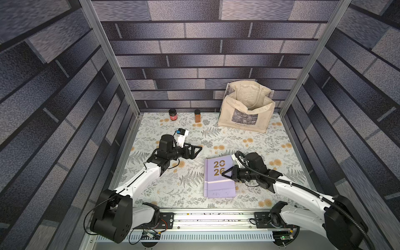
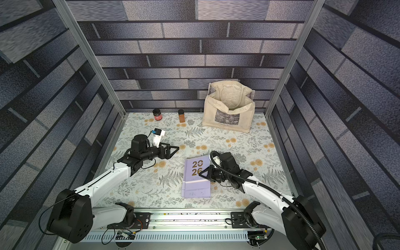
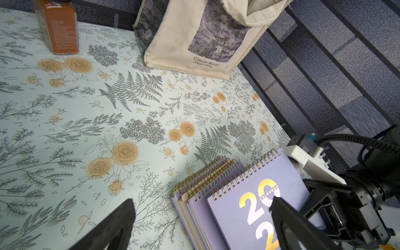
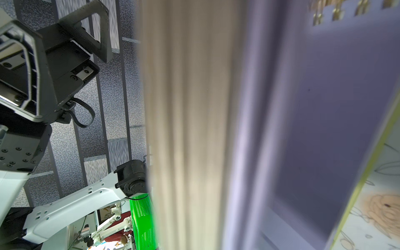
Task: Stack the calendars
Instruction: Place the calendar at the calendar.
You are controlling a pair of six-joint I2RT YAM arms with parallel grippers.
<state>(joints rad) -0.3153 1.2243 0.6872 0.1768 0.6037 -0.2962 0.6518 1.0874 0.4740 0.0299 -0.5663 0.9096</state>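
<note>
The calendars [image 1: 218, 188] [image 2: 195, 186] lie in one pile on the floral table, right of centre. The top one is lilac with a gold "2026". In the left wrist view the calendars [image 3: 233, 212] show several staggered gold spirals, with a cream edge among the lilac ones. The right wrist view is filled with blurred cream page edges and a lilac cover [image 4: 324, 108] above a yellow-green edge [image 4: 368, 173]. My right gripper [image 1: 225, 173] [image 2: 202, 172] is shut and rolled sideways, its tip over the top cover's right part. It seems to pinch the calendars' edge. My left gripper [image 1: 195, 150] [image 3: 201, 200] hangs open, left of and behind the pile.
A cream tote bag [image 1: 246, 110] [image 3: 194, 43] stands open at the back right. A red-labelled jar [image 1: 173, 114] and a brown spice jar [image 1: 197, 115] [image 3: 58, 28] stand at the back wall. Walls enclose the table on three sides.
</note>
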